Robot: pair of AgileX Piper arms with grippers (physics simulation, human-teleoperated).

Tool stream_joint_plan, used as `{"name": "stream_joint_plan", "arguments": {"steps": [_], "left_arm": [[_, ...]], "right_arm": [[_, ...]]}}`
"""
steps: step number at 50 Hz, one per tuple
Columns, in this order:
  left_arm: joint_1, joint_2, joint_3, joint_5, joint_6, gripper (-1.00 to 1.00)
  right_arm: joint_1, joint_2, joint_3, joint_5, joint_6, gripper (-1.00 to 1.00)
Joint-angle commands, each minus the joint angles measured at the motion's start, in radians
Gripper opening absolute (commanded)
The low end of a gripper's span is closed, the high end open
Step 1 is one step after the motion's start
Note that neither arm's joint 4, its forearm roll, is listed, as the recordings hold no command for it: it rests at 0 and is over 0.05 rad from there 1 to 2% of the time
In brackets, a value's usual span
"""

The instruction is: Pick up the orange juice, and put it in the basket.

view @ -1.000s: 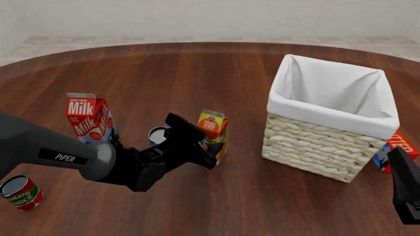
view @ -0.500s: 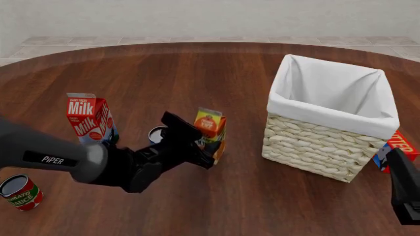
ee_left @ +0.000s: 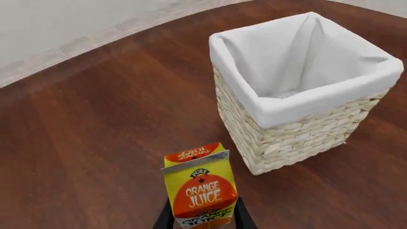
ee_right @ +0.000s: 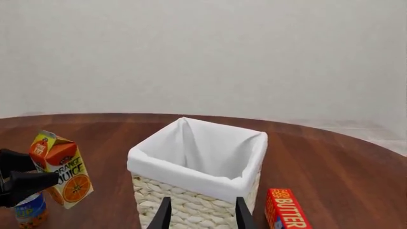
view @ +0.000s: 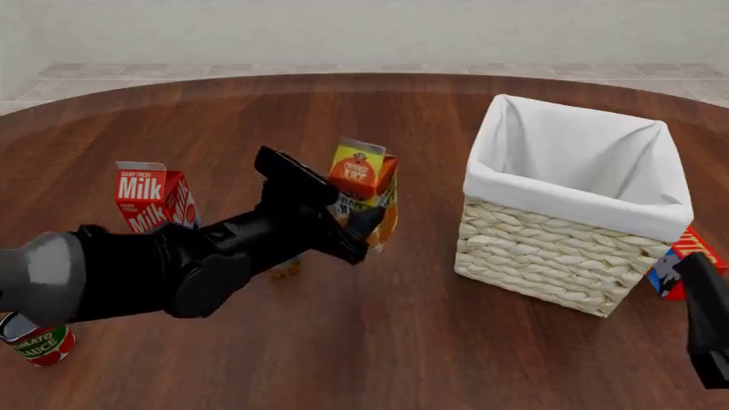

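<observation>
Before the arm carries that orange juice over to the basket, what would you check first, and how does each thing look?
1. Left tool shut on the orange juice: ok.
2. Carton off the table: ok, lifted and tilted in the right wrist view.
3. Basket open and nothing seen inside: ok.
4. Path from carton to basket free of other things: ok.
5. Right tool out of the way: ok, it hangs open on the near side of the basket.
6. Grip firm enough for the trip: cannot tell.
</observation>
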Motion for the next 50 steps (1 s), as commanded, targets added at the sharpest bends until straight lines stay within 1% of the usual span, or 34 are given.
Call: {"name": "stream_joint_plan", "arguments": {"steps": [1,3,4,6,8,13,14,16,17,18,19,20,21,22,23,24,25,27,30,32,36,37,38,40,41,43,44,45,50], "left_arm": [[-0.023,-0.155,-0.05,0.127,0.041,-1.0],[-0.024,-0.182,-0.069,0.165,0.039,-1.0],[-0.037,-0.188,-0.088,0.187,0.025,-1.0],[-0.05,-0.192,-0.105,0.204,0.024,-1.0],[-0.07,-0.204,-0.134,0.23,0.042,-1.0],[-0.085,-0.22,-0.218,0.304,0.047,-1.0],[-0.085,-0.22,-0.218,0.304,0.047,-1.0],[-0.085,-0.229,-0.247,0.331,0.051,-1.0],[-0.087,-0.234,-0.268,0.346,0.061,-1.0],[-0.087,-0.234,-0.268,0.347,0.061,-1.0],[-0.092,-0.237,-0.3,0.374,0.059,-1.0],[-0.099,-0.238,-0.324,0.394,0.055,-1.0],[-0.106,-0.239,-0.352,0.414,0.051,-1.0],[-0.11,-0.238,-0.366,0.423,0.055,-1.0],[-0.116,-0.235,-0.386,0.435,0.056,-1.0],[-0.119,-0.231,-0.414,0.455,0.055,-1.0],[-0.119,-0.231,-0.415,0.455,0.055,-1.0],[-0.141,-0.218,-0.454,0.475,0.058,-1.0],[-0.167,-0.201,-0.535,0.528,0.048,-1.0],[-0.166,-0.195,-0.575,0.55,0.072,-1.0],[-0.186,-0.159,-0.675,0.611,0.071,-1.0],[-0.194,-0.152,-0.699,0.619,0.092,-1.0],[-0.197,-0.145,-0.716,0.629,0.09,-1.0],[-0.197,-0.145,-0.716,0.629,0.09,-1.0],[-0.21,-0.126,-0.749,0.651,0.076,-1.0],[-0.218,-0.088,-0.804,0.673,0.106,-1.0],[-0.218,-0.088,-0.804,0.674,0.106,-1.0],[-0.22,-0.064,-0.842,0.688,0.112,-1.0],[-0.22,-0.064,-0.843,0.688,0.112,-1.0]], "right_arm": [[0.001,0.0,-0.026,0.014,-0.007,1.0],[0.002,0.0,-0.036,0.018,-0.005,1.0],[0.003,0.0,-0.039,0.019,-0.007,1.0],[0.004,0.0,-0.042,0.021,-0.007,1.0],[0.006,0.0,-0.047,0.024,-0.006,1.0],[0.006,0.0,-0.064,0.036,-0.015,1.0],[0.006,0.0,-0.064,0.036,-0.015,1.0],[0.005,0.0,-0.069,0.038,-0.019,1.0],[0.005,0.0,-0.073,0.04,-0.024,1.0],[0.006,0.0,-0.076,0.042,-0.027,1.0],[0.008,0.0,-0.08,0.045,-0.032,1.0],[0.019,0.0,-0.086,0.046,-0.077,1.0],[0.028,0.0,-0.1,0.055,-0.073,1.0],[0.018,0.0,-0.11,0.066,-0.057,1.0],[0.028,0.0,-0.126,0.071,-0.027,1.0],[0.027,0.0,-0.141,0.084,-0.027,1.0],[0.027,0.0,-0.141,0.084,-0.027,1.0],[0.03,0.0,-0.157,0.097,-0.039,1.0],[0.029,0.0,-0.182,0.121,-0.038,1.0],[0.031,0.0,-0.2,0.133,-0.046,1.0],[0.036,0.0,-0.219,0.143,-0.05,1.0],[0.039,0.0,-0.22,0.143,-0.05,1.0],[0.042,0.0,-0.224,0.145,-0.047,1.0],[0.042,0.0,-0.224,0.145,-0.047,1.0],[0.044,0.0,-0.228,0.149,-0.048,1.0],[0.049,0.0,-0.241,0.156,-0.048,1.0],[0.049,0.0,-0.241,0.157,-0.048,1.0],[0.05,0.0,-0.254,0.166,-0.049,1.0],[0.05,0.0,-0.255,0.167,-0.049,1.0]]}}
